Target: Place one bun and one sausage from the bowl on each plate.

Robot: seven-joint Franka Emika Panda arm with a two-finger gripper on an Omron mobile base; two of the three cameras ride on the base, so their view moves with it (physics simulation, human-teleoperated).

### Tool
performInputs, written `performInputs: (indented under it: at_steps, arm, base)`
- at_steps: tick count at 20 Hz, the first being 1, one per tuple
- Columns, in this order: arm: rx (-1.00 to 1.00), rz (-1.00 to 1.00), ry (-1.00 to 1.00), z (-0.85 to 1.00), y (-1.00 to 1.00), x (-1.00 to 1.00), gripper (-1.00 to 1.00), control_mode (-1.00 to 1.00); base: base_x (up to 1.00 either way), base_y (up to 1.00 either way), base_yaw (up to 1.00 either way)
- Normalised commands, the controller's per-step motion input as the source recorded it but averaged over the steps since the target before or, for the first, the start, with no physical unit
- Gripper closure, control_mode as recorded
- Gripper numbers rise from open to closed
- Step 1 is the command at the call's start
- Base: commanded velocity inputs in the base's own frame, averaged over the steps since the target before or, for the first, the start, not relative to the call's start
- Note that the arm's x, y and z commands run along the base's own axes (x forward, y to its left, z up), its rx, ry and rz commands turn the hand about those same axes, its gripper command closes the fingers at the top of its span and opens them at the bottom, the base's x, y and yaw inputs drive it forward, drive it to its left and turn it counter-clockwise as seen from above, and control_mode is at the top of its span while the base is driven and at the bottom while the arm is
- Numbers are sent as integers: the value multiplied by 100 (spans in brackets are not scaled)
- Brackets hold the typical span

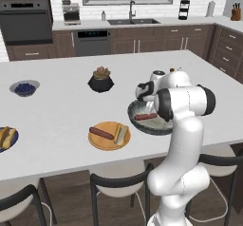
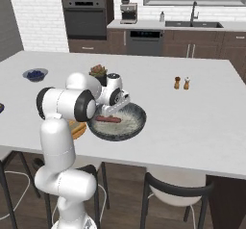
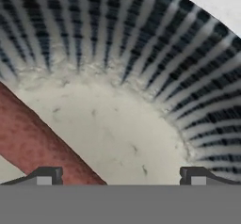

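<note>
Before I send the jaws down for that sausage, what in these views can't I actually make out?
- Bowl: in the left base view the arm covers its right side; any bun there is hidden.
- Sausage: the hand view's edges cut off both ends.
- Blue plate: cut by the left base view's left edge; its contents are only partly visible.
- Orange plate: in the right base view the arm hides its left part.
- Gripper: jaws open; contact with the sausage is unclear.

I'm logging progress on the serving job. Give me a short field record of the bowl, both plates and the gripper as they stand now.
bowl: holds one sausage; no bun visible in it
orange plate: one sausage and one bun on it
blue plate: at the picture's left edge, food on it, partly cut off
gripper: open, low inside the bowl, beside the sausage, holding nothing
</note>
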Motion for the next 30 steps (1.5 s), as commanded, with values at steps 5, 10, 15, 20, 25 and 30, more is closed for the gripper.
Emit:
performInputs:
  at_steps: [5,10,15,20,25,30]
  arm:
    - [-7,0,-10,0,3,-9,-100,-100]
    - [0,0,0,-13,0,0,-100,-100]
    - [0,0,0,-22,0,-13,-100,-100]
    - [-1,0,0,-35,2,-25,-100,-100]
    - [0,0,0,-10,0,-44,-100,-100]
    - [0,0,0,0,0,-32,-100,-100]
  base:
    - [0,0,0]
    - [0,0,0]
    - [0,0,0]
    - [0,0,0]
    - [0,0,0]
    - [0,0,0]
